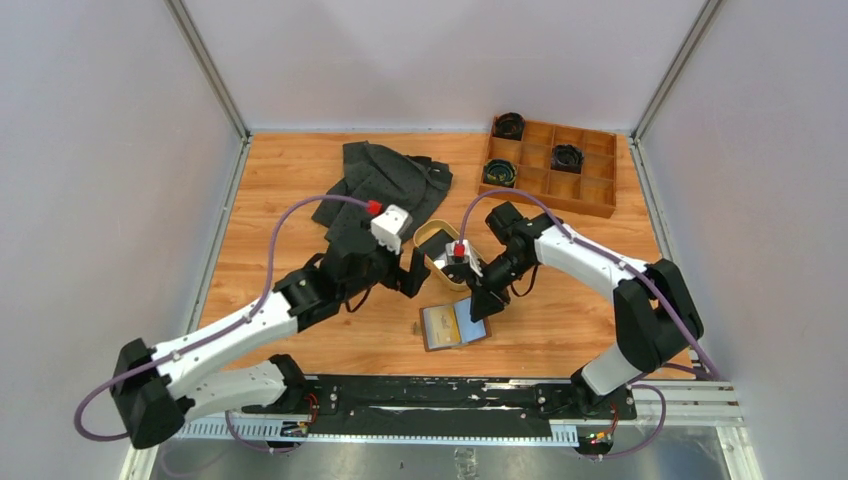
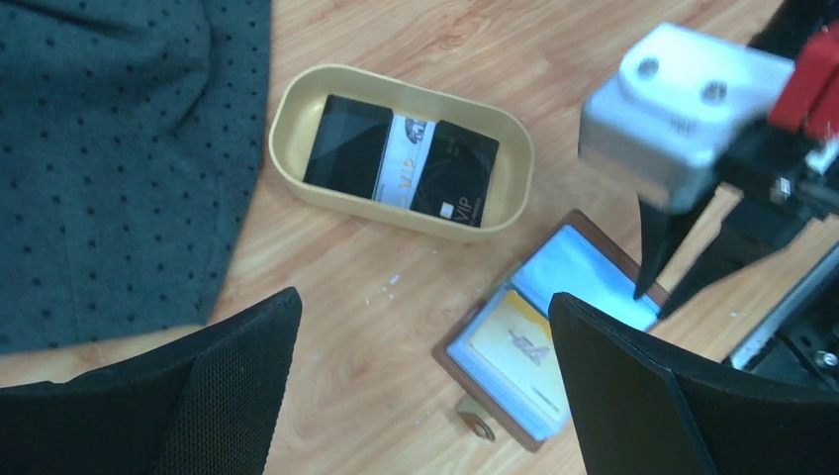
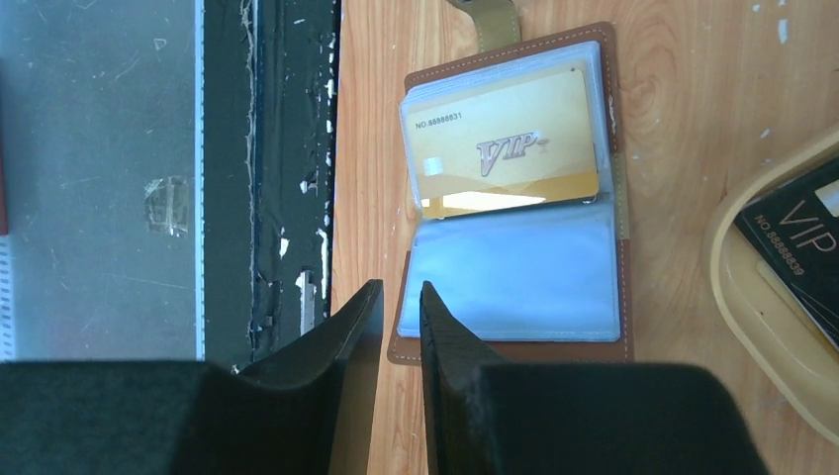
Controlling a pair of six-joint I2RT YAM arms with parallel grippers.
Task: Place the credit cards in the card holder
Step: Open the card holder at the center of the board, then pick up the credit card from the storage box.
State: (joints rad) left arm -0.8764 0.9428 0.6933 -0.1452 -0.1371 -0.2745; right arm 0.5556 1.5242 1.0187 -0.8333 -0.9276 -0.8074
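Card holder (image 3: 514,277) is lying open and flat on the wood, clear sleeves up: one sleeve is already carrying a gold card (image 3: 505,139), the sleeve beside it is showing empty. The other credit cards (image 2: 401,158), black ones with a white striped one across them, are sitting in the oval tray (image 2: 396,206) just beyond the holder. My right gripper (image 3: 399,289) is standing at the holder's edge by the empty sleeve, jaws narrow with only a slit between them. I cannot tell whether they are pinching the sleeve's lip or merely resting against it. My left gripper (image 2: 420,302) is hanging above the wood between holder and tray, jaws spread wide, carrying nothing. As I judge it, the step in hand is fetching the next card. I am planning to bring the left down on the top card's long edge, tilt it up off the stack against the tray wall, and close on that one card only. The right should be keeping the holder from skating, with the empty sleeve's mouth lifted. The card is better entering corner first and low, since the clear film looks limp and may buckle.
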